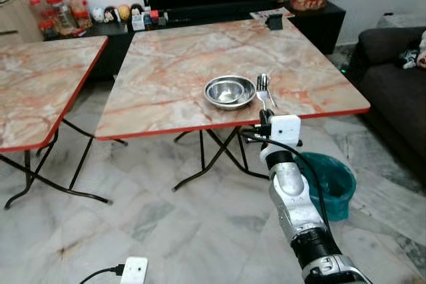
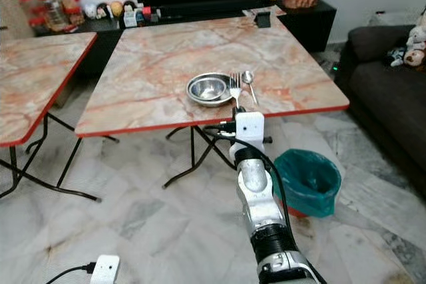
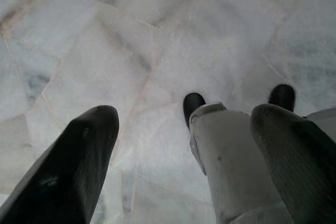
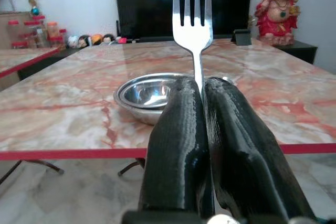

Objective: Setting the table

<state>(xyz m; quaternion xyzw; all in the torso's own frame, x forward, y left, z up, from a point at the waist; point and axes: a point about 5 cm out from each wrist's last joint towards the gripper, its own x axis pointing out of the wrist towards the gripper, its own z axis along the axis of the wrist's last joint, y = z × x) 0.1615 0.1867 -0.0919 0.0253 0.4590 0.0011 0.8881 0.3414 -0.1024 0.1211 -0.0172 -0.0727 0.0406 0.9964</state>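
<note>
Right tool (image 4: 202, 129) has its fingers pinched tight on the fork (image 4: 192, 22), tines straight up, probably so it can go down flat next to the bowl (image 2: 208, 88) just ahead of it. A spoon (image 2: 248, 81) already lies beyond. Arm's stretched forward at the worktop (image 2: 166, 58) edge. Left tool (image 3: 184, 145) hangs spread over the floor.

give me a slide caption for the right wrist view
Right gripper holds a fork upright at the table edge, just short of the steel bowl.
</note>
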